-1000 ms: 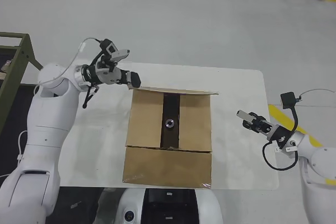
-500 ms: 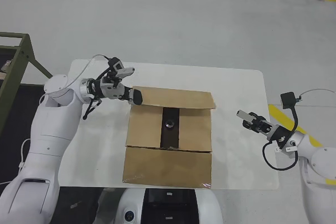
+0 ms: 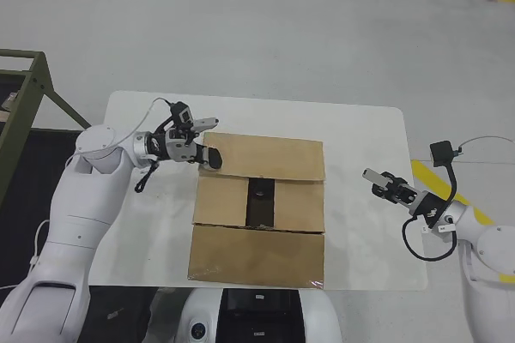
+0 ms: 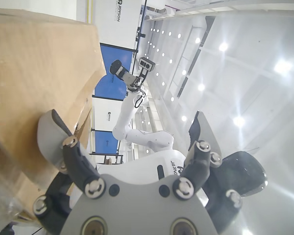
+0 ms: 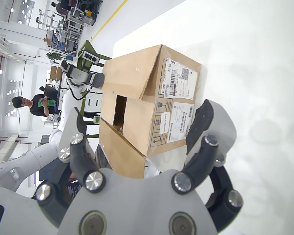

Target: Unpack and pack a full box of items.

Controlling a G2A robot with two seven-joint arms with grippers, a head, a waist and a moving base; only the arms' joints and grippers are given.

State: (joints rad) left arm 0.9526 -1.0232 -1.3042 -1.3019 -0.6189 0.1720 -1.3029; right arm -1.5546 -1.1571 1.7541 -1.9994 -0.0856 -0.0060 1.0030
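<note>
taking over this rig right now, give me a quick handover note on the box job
Left gripper: jaws open, one finger against the far flap near its left corner.
Right gripper: jaws open, empty, over the table, apart from the box.
Done: side flaps folded in, dark gap between them; far flap lowered but not flat.
Left: press far flap flat, fold in the near flap, which lies splayed toward the robot.

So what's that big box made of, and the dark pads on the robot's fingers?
The box looks like brown corrugated cardboard, matt: ragged torn flap edges, paper labels stuck on. The finger pads seem dark rubber or foam, rough-surfaced with a crumbly worn edge; which one is unclear.
</note>
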